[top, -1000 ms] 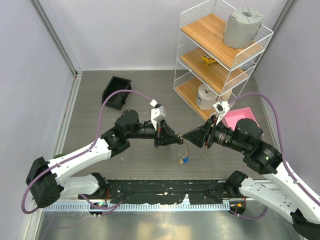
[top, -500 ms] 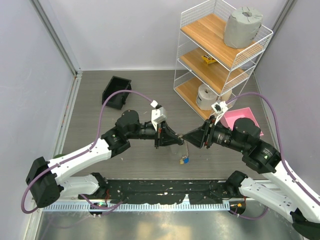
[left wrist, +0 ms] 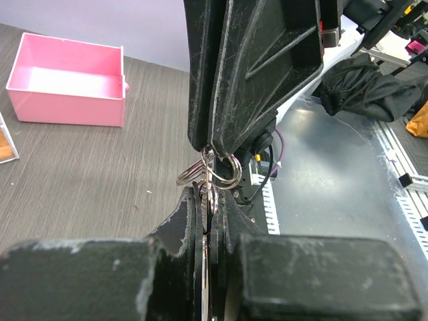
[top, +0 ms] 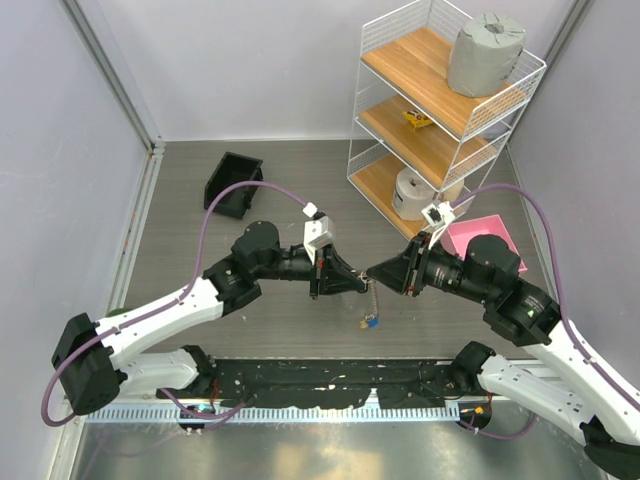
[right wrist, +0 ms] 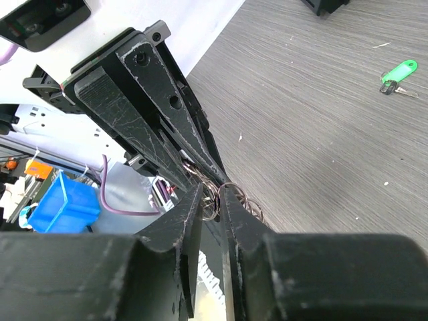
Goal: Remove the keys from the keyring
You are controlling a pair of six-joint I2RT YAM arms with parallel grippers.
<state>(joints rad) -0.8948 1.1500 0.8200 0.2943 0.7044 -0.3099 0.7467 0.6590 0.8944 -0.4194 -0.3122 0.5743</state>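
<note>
Over the table [top: 250, 170], left tool [left wrist: 208, 204] clamps the keyring [left wrist: 227, 175]; right tool's [right wrist: 212, 194] grip unclear; pink tray [left wrist: 67, 107], shelf [top: 400, 125] nearby.

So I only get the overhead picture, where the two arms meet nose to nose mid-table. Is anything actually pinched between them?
Observer: Yes. The left wrist camera shows the left gripper shut on a bunch of thin silver rings, the keyring.
Operator: And the other arm?
Observer: In the right wrist view, the right gripper straddles those same rings with a narrow gap between its jaws. I can't tell whether it is gripping them.
Operator: Anything else I'm missing?
Observer: A green-tagged key lies alone on the table, apart from both grippers.
</note>
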